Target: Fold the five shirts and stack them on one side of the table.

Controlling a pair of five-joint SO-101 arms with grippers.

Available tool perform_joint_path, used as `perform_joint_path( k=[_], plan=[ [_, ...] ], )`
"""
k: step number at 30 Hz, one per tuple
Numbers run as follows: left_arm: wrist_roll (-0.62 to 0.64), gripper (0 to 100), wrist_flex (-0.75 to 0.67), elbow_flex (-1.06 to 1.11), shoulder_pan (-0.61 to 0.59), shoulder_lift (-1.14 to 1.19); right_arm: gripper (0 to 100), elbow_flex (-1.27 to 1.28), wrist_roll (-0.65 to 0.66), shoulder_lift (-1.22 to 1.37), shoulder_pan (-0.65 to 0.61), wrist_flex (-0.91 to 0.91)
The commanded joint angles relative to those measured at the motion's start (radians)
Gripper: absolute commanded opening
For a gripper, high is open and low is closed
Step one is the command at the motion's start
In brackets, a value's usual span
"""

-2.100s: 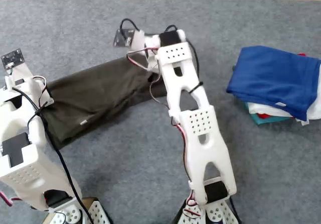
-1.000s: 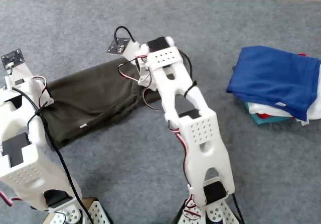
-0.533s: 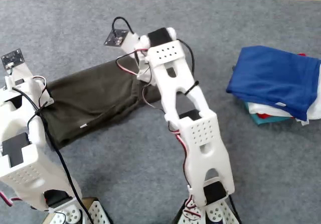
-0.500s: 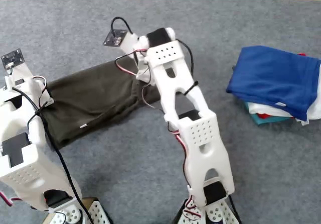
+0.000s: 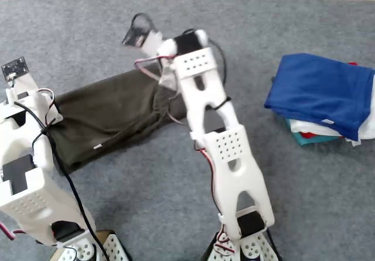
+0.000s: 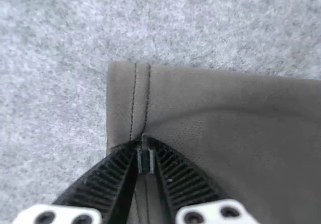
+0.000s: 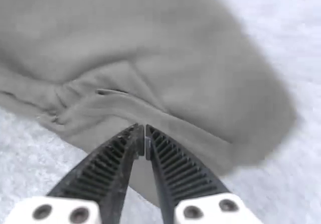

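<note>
Grey felt tabletop point(image 5: 146, 214) under everything, with the olive shirt point(image 5: 111, 112) stretched as a long band across the left half of the high view. Well apart at the right edge, the stack of folded shirts point(image 5: 322, 94), blue on top.

At the band's lower left end: left gripper point(image 6: 145, 156), pressed together on the stitched hem corner, holding it low against the felt. No shift there over the last two seconds.

At the other end: right gripper point(image 7: 145, 133), pressed together, empty, just above the olive cloth. Over those two seconds, swings a little left and toward the bottom of the high view, wrist rising. Leaves the shirt's right end behind, so that cloth now lies bunched on the table under the right arm point(image 5: 205, 109).

Reads as the opening of a crosswise fold: free end still lying on the table, right gripper moving off it. Looks like the last loose shirt, given the pile already at the right. Still ahead, by this reading: laying the fold down square, then moving the bundle across to the stack. Main risk: cloth slipping from the pinch mid-swing, or the fold landing skewed.
</note>
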Motion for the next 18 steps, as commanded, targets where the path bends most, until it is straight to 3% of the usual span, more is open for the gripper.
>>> perform_joint_path(
  k=[1, 7, 11, 14, 18],
  plan=[
    [-0.002, 3, 0.084, -0.054, -0.038, -0.061, 1.5, -0.099, -0.074, -0.111, 0.026, 0.018],
    [-0.015, 3, 0.256, -0.157, -0.076, -0.226, 1.5, -0.033, -0.115, -0.326, 0.029, 0.018],
    [-0.144, 3, 0.456, -0.242, -0.084, -0.374, 1.5, 0.125, -0.115, -0.483, 0.040, 0.018],
    [-0.230, 3, 0.578, -0.213, -0.082, -0.422, 1.5, 0.309, -0.112, -0.618, 0.049, 0.018],
    [-0.235, 3, 0.635, -0.084, -0.111, -0.422, 1.5, 0.558, -0.109, -0.819, 0.049, 0.017]
  ],
)
